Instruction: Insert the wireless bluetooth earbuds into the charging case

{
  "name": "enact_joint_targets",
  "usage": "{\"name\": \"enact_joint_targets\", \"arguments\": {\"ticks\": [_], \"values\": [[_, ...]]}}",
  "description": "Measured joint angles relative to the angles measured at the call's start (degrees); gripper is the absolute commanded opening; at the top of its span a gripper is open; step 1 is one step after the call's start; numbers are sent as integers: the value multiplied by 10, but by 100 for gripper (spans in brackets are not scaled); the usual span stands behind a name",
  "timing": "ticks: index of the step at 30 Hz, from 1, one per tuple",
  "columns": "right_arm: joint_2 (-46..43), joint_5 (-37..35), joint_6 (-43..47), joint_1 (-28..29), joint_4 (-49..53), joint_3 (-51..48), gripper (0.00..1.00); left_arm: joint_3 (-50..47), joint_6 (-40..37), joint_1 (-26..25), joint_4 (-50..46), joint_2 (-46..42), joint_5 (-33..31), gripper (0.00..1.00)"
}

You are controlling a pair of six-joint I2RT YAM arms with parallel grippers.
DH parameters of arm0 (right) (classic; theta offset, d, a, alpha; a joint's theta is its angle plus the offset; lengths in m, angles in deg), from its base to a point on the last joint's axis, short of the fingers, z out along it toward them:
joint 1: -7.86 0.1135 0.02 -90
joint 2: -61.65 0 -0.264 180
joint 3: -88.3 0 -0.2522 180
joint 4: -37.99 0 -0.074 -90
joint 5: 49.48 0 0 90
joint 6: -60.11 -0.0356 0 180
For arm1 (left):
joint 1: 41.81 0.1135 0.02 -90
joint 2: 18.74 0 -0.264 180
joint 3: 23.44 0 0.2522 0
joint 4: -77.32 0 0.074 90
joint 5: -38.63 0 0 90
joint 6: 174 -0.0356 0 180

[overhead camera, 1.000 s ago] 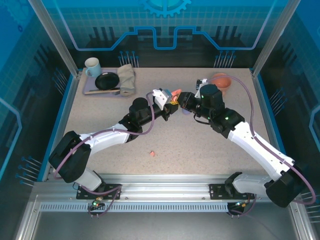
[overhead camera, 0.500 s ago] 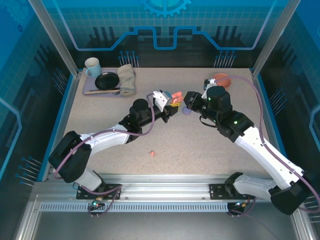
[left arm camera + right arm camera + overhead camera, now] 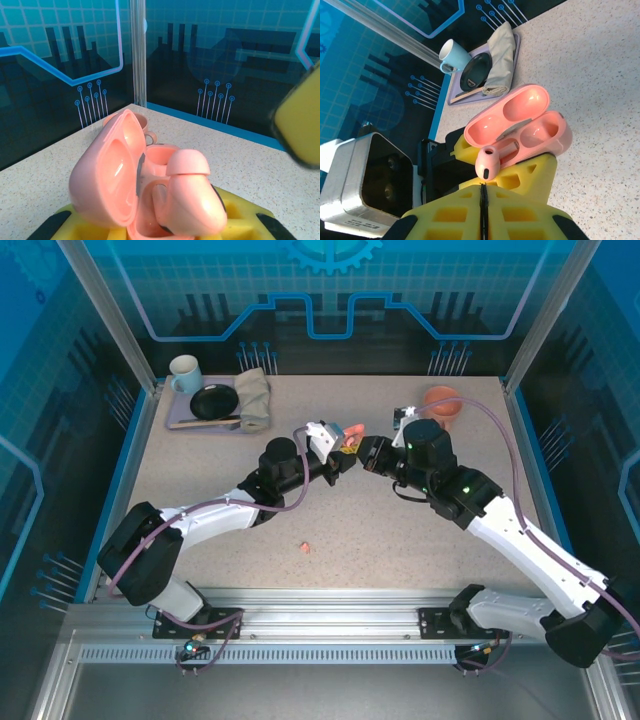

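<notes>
The right hand (image 3: 482, 194), pressed together, has been returned to the open charging case (image 3: 547, 137) after drawing back half a second ago; its tips are at a salmon-pink earbud (image 3: 489, 164) lying askew, only partly inside. The case is pinched by the left hand (image 3: 344, 448) above the bench (image 3: 400, 540) centre. A loose pink earbud (image 3: 304, 547) is noted near the front edge.

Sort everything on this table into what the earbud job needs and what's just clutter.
Job: pink charging case, open, gripped in the left pincer; pink earbud sitting partly in it; shut right pincer at that bud; loose pink earbud on the table.
Clutter: mug, black dish, folded cloth, lilac tray, orange mug.
</notes>
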Motion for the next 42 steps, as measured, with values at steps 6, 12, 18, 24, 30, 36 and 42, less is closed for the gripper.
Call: {"name": "enact_joint_targets", "arguments": {"ticks": [6,12,18,24,30,36,42], "values": [[18,5,-2,5,-2,0,9,0,0,0,-4,0,4,0],[37,8,-3,7,-12,0,9,0,0,0,-13,0,11,0],[52,1,-2,7,-13,8,8,0,0,0,-23,0,10,0],[51,-20,-3,2,-2,12,6,0,0,0,-23,0,13,0],[9,-40,-7,-3,11,7,6,0,0,0,-23,-2,14,0],[7,-35,-6,-5,11,20,6,0,0,0,-23,-2,16,0],[41,-18,-7,-5,3,34,6,0,0,0,-23,-2,21,0]]}}
